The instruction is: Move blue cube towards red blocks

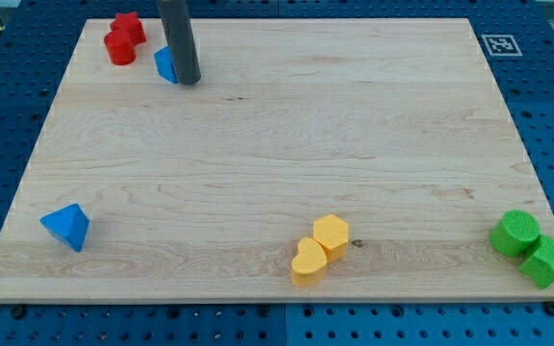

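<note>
blue cube (pixel 165 64) mostly hidden behind the rod, only its left part showing. my tip (pixel 188 81) just visible at the cube's right, contact not clear. rod's upper length cut off by the view's top. two red blocks (pixel 123 38) overlapping, shapes hard to tell apart.

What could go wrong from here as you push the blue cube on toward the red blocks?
My tip sits against the blue cube on its right side, hiding much of it, so an off-centre push could let it slip past. The red blocks lie close to the board's top-left edge; pushing too hard could knock them off.
</note>
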You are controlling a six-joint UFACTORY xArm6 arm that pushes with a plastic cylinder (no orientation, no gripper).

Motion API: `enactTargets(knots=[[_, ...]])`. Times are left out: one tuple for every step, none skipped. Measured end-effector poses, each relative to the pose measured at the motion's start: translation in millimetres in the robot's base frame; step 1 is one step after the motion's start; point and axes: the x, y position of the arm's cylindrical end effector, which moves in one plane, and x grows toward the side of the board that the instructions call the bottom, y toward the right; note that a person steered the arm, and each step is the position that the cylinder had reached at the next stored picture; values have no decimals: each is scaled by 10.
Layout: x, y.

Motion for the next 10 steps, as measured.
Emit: enactTargets(knots=[[-157,0],[-328,0],[-425,22],[-337,240],[-49,305],[39,5],[40,-344],[-141,-534],[-314,-534],[-357,-534]])
